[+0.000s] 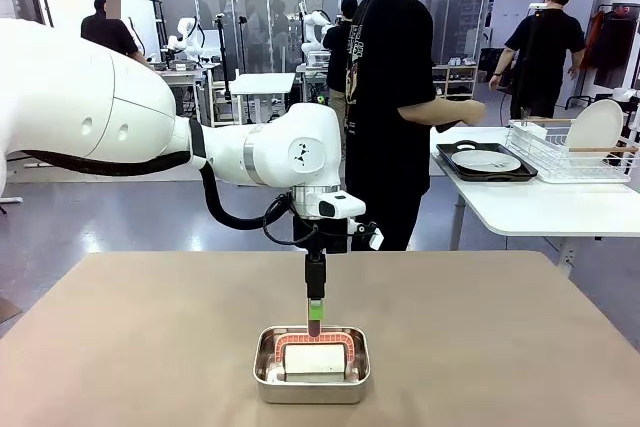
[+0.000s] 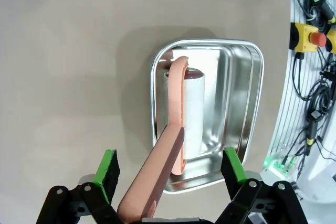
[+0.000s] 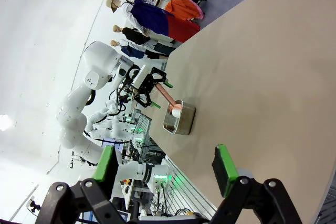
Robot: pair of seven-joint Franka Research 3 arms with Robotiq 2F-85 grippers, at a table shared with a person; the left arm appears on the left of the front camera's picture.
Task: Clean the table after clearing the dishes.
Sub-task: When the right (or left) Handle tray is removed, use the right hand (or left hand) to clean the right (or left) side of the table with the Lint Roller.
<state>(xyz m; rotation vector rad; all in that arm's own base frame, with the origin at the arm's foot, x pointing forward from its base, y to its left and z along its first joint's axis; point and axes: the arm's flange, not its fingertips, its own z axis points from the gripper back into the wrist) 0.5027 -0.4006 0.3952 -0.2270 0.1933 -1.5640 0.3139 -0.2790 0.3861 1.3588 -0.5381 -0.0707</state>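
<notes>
The tan table [image 1: 500,327] holds a steel pan [image 1: 262,372] near its front edge. A roller [image 1: 312,357] with a white roll and a salmon handle lies in the pan. My left gripper [image 1: 315,322] hangs straight over the pan, pointing down. In the left wrist view the handle [image 2: 157,182] rises between the green fingers [image 2: 108,167], which stand wide apart and clear of it. My right gripper [image 3: 165,166] is open above the table [image 3: 262,77] with nothing between its fingers. A white plate [image 1: 486,160], one of the dishes, lies on a dark tray [image 1: 450,162] on the white side table.
A person in black stands at the table's far edge, a forearm held out at waist height. A wire rack [image 1: 560,152] with an upright plate stands beside the dark tray. The right wrist view shows the pan [image 3: 181,121] and my left gripper [image 3: 147,90] far off.
</notes>
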